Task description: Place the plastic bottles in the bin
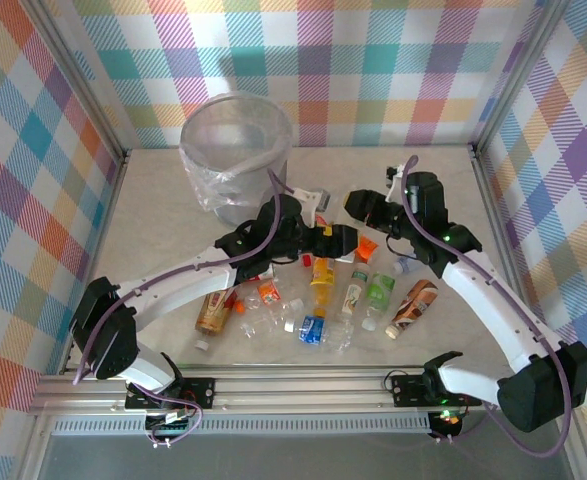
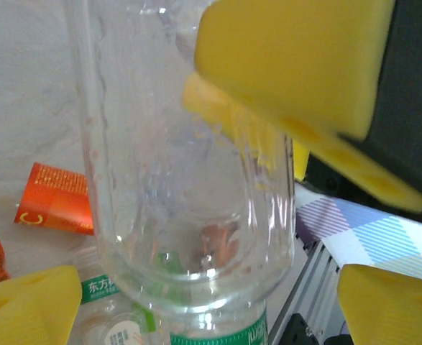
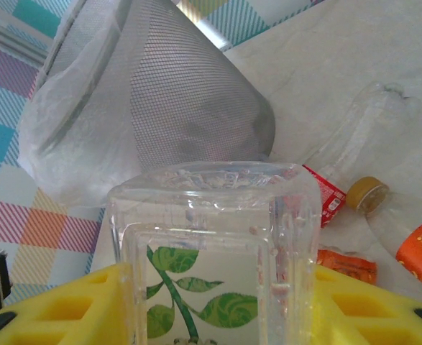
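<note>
The right gripper is clamped on a leaf-label bottle, with a yellow pad pressed to each side. The bottle's long axis runs straight out along the fingers. Beyond its far end the bin rises in the upper left of the wrist frame. From overhead, the left arm lies nearer to that bin. The left gripper stands spread wide. A see-through bottle looms close between its fingers, unpinched as far as I can see. The other plastic bottles lie scattered in the lower middle, apart from the bin.

Lab cell (enclosed) — plaid walls, aluminium frame
</note>
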Robot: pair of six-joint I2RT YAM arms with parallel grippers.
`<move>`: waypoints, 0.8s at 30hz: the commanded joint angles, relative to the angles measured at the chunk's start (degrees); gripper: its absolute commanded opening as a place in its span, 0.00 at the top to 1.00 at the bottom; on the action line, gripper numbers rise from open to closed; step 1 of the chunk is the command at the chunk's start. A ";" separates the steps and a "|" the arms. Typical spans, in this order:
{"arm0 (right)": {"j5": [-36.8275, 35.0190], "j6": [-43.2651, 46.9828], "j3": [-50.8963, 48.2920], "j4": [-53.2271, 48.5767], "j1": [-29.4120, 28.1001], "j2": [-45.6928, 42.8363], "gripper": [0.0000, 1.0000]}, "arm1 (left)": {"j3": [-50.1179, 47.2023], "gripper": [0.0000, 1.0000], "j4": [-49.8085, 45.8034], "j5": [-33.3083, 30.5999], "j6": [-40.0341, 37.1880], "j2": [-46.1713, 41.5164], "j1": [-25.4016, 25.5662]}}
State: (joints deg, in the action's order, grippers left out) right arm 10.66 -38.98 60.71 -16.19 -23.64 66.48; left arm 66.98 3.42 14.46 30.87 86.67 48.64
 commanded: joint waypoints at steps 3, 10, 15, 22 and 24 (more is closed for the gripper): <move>3.16 -1.36 -0.76 3.43 -0.53 -1.79 0.48 | -0.84 0.14 6.50 4.79 2.79 -0.38 -1.84; 4.11 -1.53 -1.65 4.68 -0.53 -2.14 0.48 | -0.99 0.21 6.92 6.09 2.99 0.36 -2.10; 5.42 -2.06 -1.82 5.48 -0.55 -1.97 0.48 | -1.06 0.24 7.96 6.37 3.23 0.52 -2.10; 5.51 -2.15 -2.26 5.71 -0.62 -2.32 0.48 | -0.72 0.37 8.01 6.74 3.00 1.04 -2.10; 5.76 -2.07 -2.35 5.68 -0.61 -2.32 0.48 | -0.72 0.38 8.01 6.66 2.90 1.04 -2.13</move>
State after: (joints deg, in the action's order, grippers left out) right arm 14.20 -40.25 59.11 -12.64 -23.70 65.39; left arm 66.81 8.08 19.33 33.87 87.55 46.57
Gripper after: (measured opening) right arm 0.523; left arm 0.625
